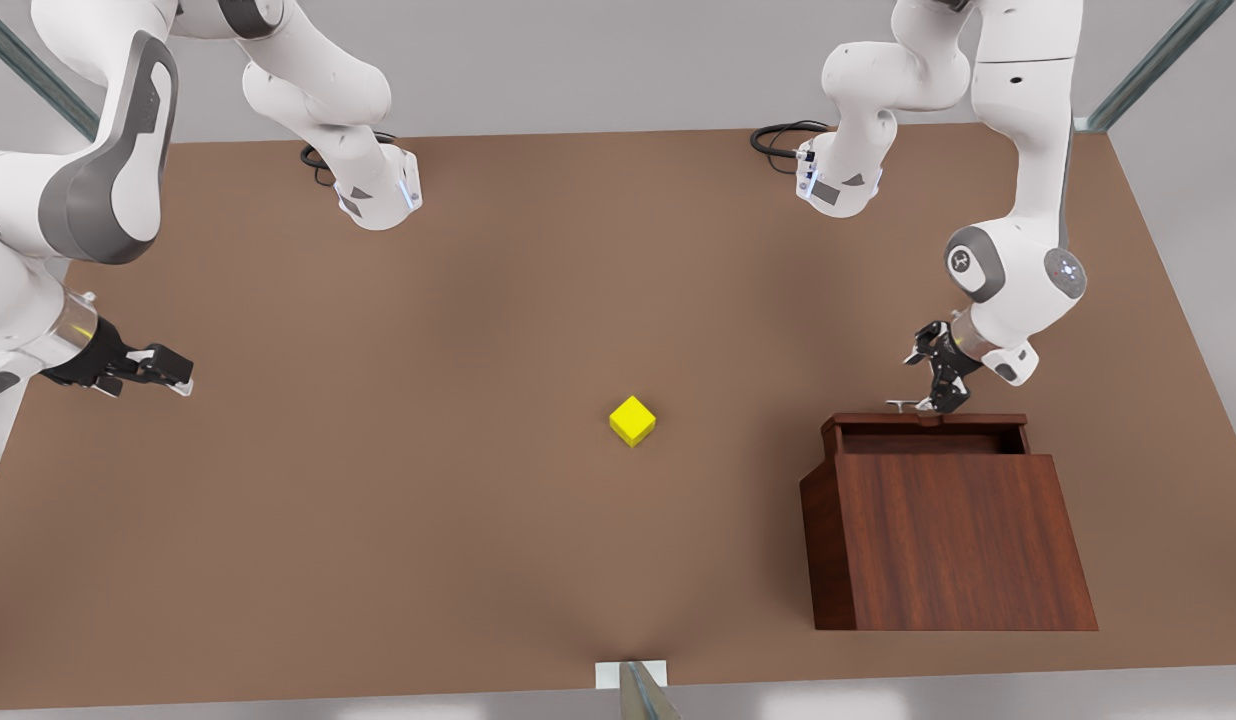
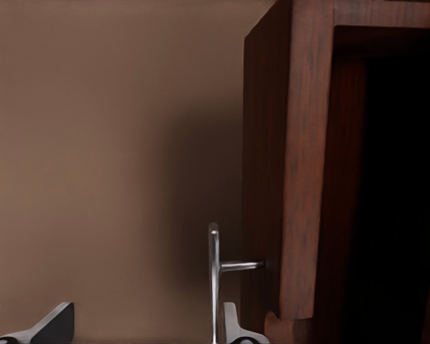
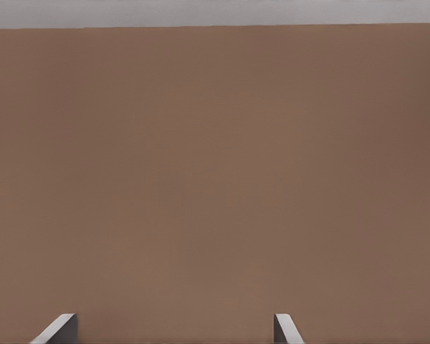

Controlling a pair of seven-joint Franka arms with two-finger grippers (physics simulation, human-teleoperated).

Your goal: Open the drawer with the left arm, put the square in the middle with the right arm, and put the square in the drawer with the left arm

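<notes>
The yellow square (image 1: 632, 420) rests on the bare brown tabletop near the middle, apart from both grippers. The dark wooden box (image 1: 953, 540) stands at the front view's right, its drawer (image 1: 928, 432) slid partly out on the far side. My left gripper (image 1: 938, 400) hangs at the drawer's silver bar handle (image 1: 903, 405). In the left wrist view the left gripper (image 2: 147, 330) is open, and the handle (image 2: 213, 279) stands between the fingers, close to one of them. My right gripper (image 1: 173, 375) waits open over the table at the front view's left, and the right gripper (image 3: 172, 330) faces bare tabletop.
Both arm bases (image 1: 378, 195) (image 1: 838, 185) stand at the table's far edge. A small mount (image 1: 633, 680) sits at the near edge. The table (image 1: 378, 520) is open between the square and the right gripper.
</notes>
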